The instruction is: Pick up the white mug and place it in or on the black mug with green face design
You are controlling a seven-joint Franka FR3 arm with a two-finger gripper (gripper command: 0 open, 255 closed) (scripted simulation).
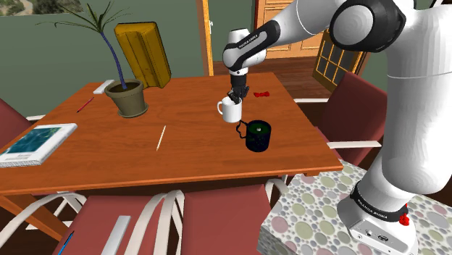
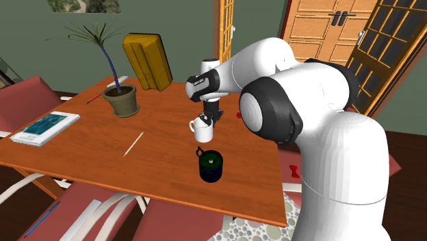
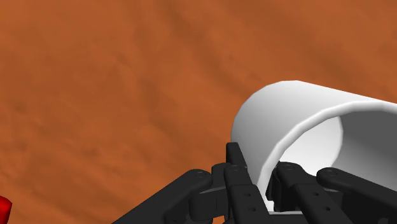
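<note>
Now the gripper (image 1: pixel 237 96) pinches the white mug (image 1: pixel 231 110) by its rim wall, 1 finger inside & 1 outside, near frame centre, just up-left of the black mug (image 1: pixel 258 136). The mug looks stiff, light, prob. slippery, so the rim grip seems adequate.

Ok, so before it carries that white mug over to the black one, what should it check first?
1. Grip: the hand has its fingers clasped on the wall of the white mug, one inside, one outside: ok.
2. The black mug stands upright with its mouth facing up: ok.
3. White mug lined up above the black mug: not ok, it hangs off to one side, apart from it.
4. The table between the two mugs is bare: ok.
5. White mug high enough to pass over the black rim: cannot tell.
</note>
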